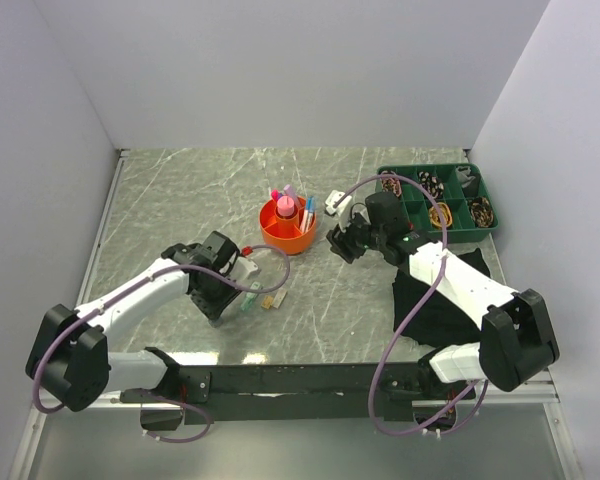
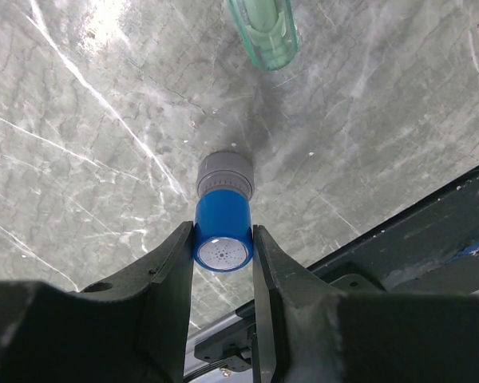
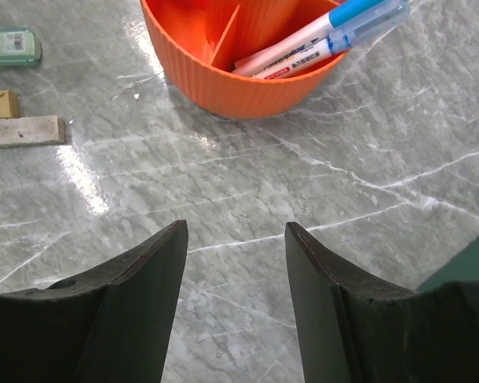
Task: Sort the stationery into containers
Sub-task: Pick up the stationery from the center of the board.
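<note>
My left arm reached forward low over the bench [image 1: 180, 200], wrist bent downward. My left end effector [image 2: 222, 239] was closed narrowly on the small blue cylinder [image 2: 221, 209], one finger on each side, the cylinder's grey end pointing at the marble. The green clip [image 2: 263, 30] lay just beyond that end effector, apart from the cylinder.

My right arm stretched forward above the black cloth [image 1: 430, 305]. My right end effector [image 3: 235, 231] hung over the bench with its fingers partway apart, holding nothing. The orange pot [image 3: 223, 80] stood just to the left of it, with white pens [image 3: 303, 44] leaning in one outer section. The yellow eraser [image 3: 0, 104] lay nearer to me and to the left of that end effector, just beside a pale block [image 3: 25, 130].
</note>
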